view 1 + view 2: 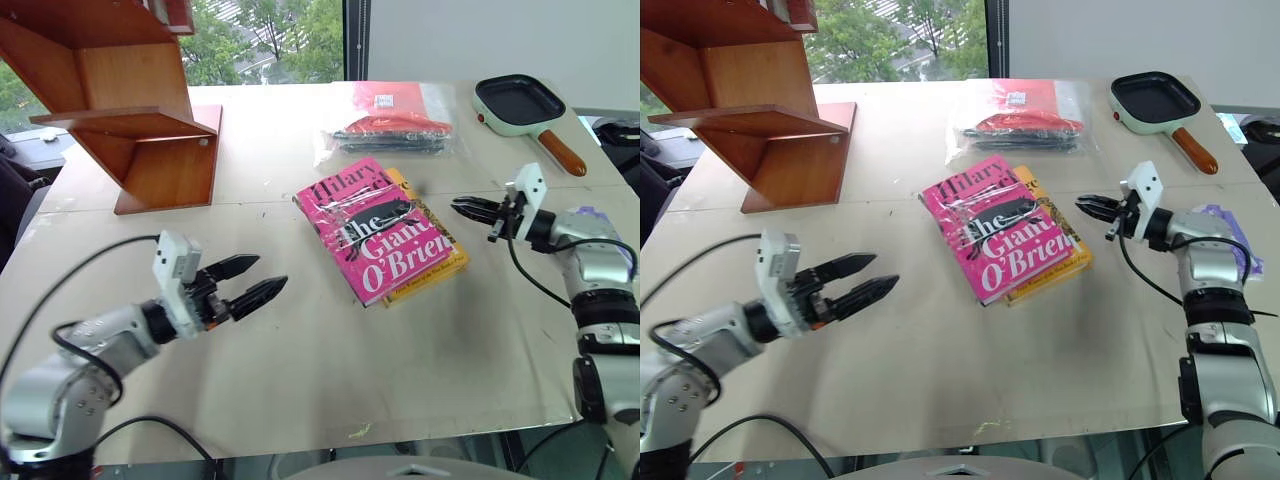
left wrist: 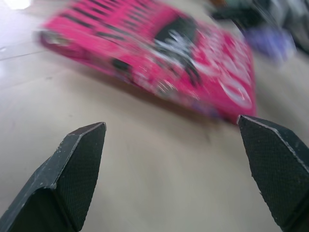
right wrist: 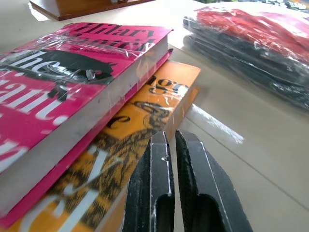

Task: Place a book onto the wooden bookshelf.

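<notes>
Lying mid-table, the pink book (image 1: 378, 232) hides most of one orange book (image 1: 440, 262) beneath, well apart from the cropped wooden bookshelf (image 1: 130, 110); left gripper (image 1: 250, 281) gapes, right gripper (image 1: 470, 208) pinched empty.

The left arm reaches in low over the near left part of the table (image 1: 300, 400), its forearm level and its wrist turned so the left gripper (image 1: 258, 279) points inward toward the table's middle, the two black fingers (image 2: 72, 179) spread wide apart and empty. The right arm rises from the table's near right corner, bent at the elbow, and the right gripper (image 1: 464, 207) points level toward the left edge with its fingers pressed together, holding nothing.
</notes>
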`<state>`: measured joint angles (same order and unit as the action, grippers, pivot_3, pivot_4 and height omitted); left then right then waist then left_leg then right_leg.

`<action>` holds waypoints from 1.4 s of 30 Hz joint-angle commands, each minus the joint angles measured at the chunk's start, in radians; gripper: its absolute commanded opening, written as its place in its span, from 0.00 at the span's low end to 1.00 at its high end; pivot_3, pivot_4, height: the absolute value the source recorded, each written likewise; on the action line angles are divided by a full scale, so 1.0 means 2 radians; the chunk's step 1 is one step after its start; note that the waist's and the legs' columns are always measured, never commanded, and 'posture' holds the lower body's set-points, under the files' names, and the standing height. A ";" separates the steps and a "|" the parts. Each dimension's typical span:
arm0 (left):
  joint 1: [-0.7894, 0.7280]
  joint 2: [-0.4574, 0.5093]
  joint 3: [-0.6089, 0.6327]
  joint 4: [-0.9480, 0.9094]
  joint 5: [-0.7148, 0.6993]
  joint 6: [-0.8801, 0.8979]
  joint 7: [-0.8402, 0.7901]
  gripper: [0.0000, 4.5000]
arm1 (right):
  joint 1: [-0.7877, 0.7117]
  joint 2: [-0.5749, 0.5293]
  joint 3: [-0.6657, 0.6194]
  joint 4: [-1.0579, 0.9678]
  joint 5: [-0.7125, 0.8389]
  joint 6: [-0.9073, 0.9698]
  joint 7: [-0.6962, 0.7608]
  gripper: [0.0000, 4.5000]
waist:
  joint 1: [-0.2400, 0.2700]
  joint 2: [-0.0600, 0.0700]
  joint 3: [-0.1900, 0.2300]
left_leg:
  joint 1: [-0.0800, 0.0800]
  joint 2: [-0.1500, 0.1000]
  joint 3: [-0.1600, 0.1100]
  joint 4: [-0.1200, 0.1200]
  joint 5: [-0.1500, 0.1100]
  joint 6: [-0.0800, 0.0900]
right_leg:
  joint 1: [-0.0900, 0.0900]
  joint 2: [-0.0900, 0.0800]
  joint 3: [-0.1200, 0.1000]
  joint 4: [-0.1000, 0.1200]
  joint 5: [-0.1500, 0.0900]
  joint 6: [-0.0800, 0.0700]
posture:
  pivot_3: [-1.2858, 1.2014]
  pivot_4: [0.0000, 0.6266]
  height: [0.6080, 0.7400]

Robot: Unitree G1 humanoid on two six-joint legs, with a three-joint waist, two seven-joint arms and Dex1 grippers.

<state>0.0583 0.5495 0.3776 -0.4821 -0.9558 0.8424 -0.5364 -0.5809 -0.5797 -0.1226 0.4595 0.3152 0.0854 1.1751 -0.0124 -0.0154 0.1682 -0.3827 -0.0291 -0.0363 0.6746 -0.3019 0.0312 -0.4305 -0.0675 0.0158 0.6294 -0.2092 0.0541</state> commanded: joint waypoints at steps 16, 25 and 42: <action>-0.189 -0.185 -0.038 0.347 -0.306 0.097 0.256 1.00 | 0.302 -0.131 -0.173 -0.435 0.218 0.228 -0.007 0.99 | 0.019 0.000 -0.004 | 0.009 -0.002 -0.003 0.005 -0.001 0.003 | 0.011 0.002 -0.002 0.004 0.000 0.000 | 0.52 0.24 1.00; -0.293 -0.192 -0.038 0.506 -0.227 0.127 0.187 1.00 | 0.389 -0.129 -0.249 -0.497 0.260 0.257 -0.047 0.99 | 0.019 0.002 -0.006 | 0.010 -0.002 -0.002 0.005 -0.001 0.001 | 0.012 0.003 -0.001 0.003 0.000 0.000 | 0.52 0.24 1.00; -0.335 -0.203 -0.001 0.574 -0.144 0.220 0.128 0.13 | 0.433 -0.106 -0.269 -0.535 0.272 0.236 -0.097 1.00 | 0.026 0.004 -0.010 | 0.010 -0.002 -0.003 0.005 0.000 0.001 | 0.014 0.002 -0.003 0.000 -0.001 0.000 | 0.52 0.24 1.00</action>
<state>-0.6318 0.1781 0.3881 0.6058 -1.2727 1.2459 -0.2808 0.2949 -0.7915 -0.6447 -0.5880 0.8447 0.5792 0.9911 0.0403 -0.0076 0.1474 -0.3619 -0.0325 -0.0431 0.6841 -0.3023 0.0331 -0.4019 -0.0630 0.0102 0.6284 -0.2102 0.0553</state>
